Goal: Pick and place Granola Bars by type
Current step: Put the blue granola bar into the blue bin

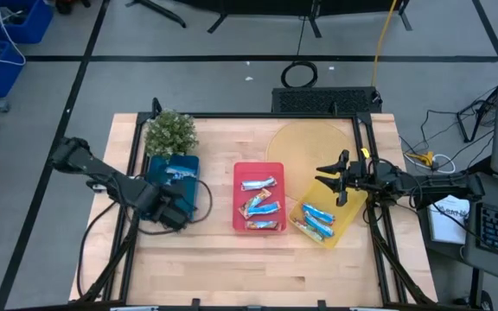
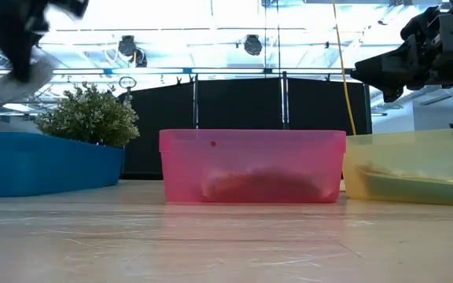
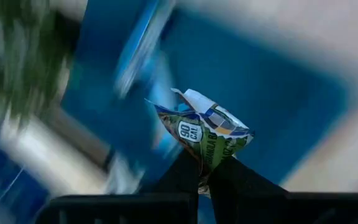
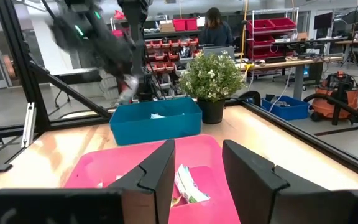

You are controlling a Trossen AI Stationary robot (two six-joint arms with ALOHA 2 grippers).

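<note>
Bars lay sorted across three trays on my tabletop (image 1: 232, 259) when I checked the feeds. From overhead, the left tool (image 1: 173, 216) sat over the near edge of the blue tray (image 1: 190, 164), and its wrist feed showed the fingers (image 3: 185, 177) pinched shut on a crumpled green-and-white granola bar (image 3: 207, 134) with blue tray blurred behind it. That feed was smeared, so I could not tell how high the bar hung above the tray. At least two pale bars (image 1: 178, 174) already lay inside the blue tray.

The red tray (image 1: 239, 173) in the middle held several blue-and-silver bars (image 1: 258, 205) with orange marks, piled loosely. The yellow tray (image 1: 349, 218), set at an angle just right of it, held a few more blue bars (image 1: 316, 220).

My right tool (image 1: 336, 180) hovered by the far corner of the yellow tray, well above the tabletop as seen in the low feed, its fingers (image 4: 157, 174) spread apart and empty, looking out over the red tray.

The small green plant (image 1: 170, 132) stood at the far end of the blue tray. In the right wrist feed a person (image 4: 215, 26) was at a desk in the room beyond.
</note>
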